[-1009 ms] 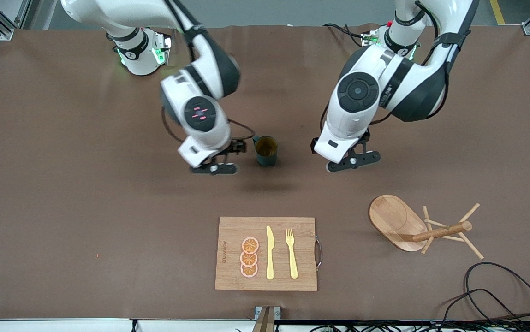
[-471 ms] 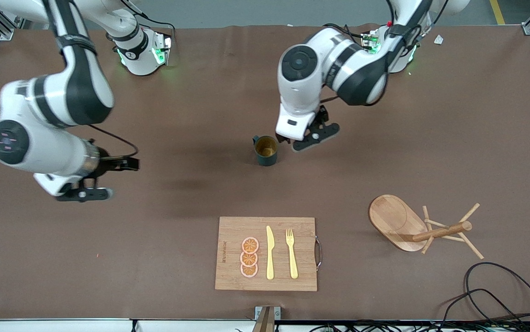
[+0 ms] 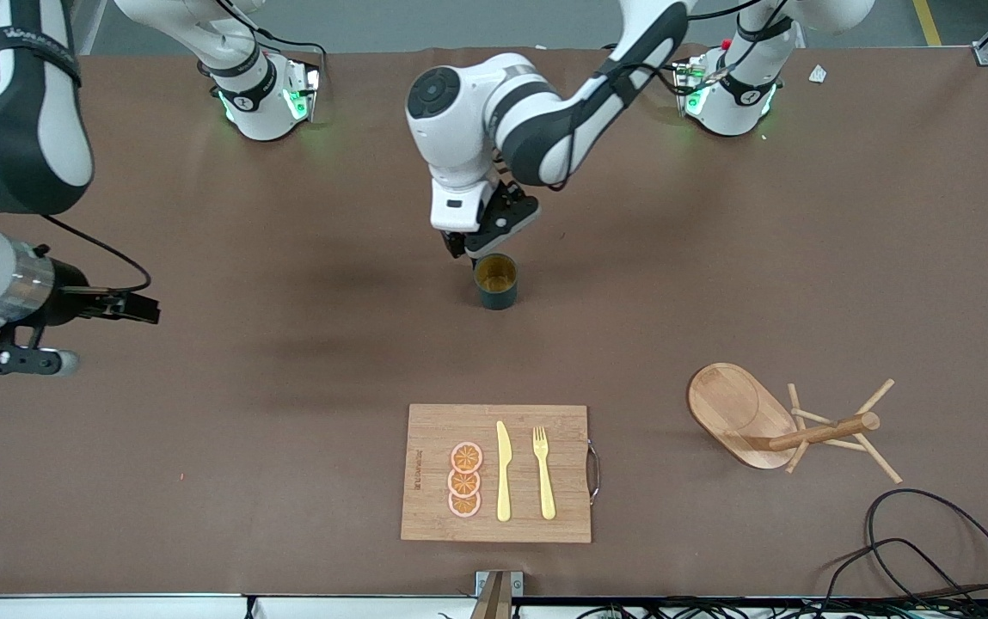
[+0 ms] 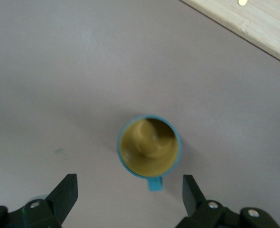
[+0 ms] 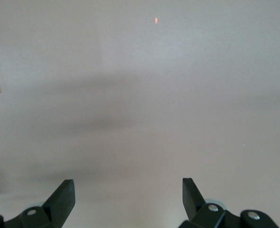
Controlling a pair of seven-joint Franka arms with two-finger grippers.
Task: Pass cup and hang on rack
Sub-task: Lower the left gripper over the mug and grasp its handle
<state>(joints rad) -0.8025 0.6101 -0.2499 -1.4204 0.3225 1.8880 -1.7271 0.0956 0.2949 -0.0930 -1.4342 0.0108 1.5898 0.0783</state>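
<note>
1. Front view: the cup stands upright on the brown table, its mustard-yellow inside bare. The left gripper hangs just above the cup's rim, on the side toward the robots' bases, and holds nothing.
2. Front view: the right gripper is over bare table at the right arm's end, well apart from the cup, and carries nothing.
3. Front view: the rack lies tipped on its side toward the left arm's end of the table, nearer to the front camera than the left gripper. Its oval base is tilted up and empty, and its pegs hold no cup.
4. Front view: the cutting board, also nearer the camera than the left gripper, carries three orange slices, a yellow knife and a yellow fork.
5. Left wrist view: the left gripper is spread wide with the cup just ahead of its fingertips, untouched. The cup's small handle points toward the gripper, and the cup holds nothing.
6. Right wrist view: the right gripper is spread wide above bare table, grasping nothing.
</note>
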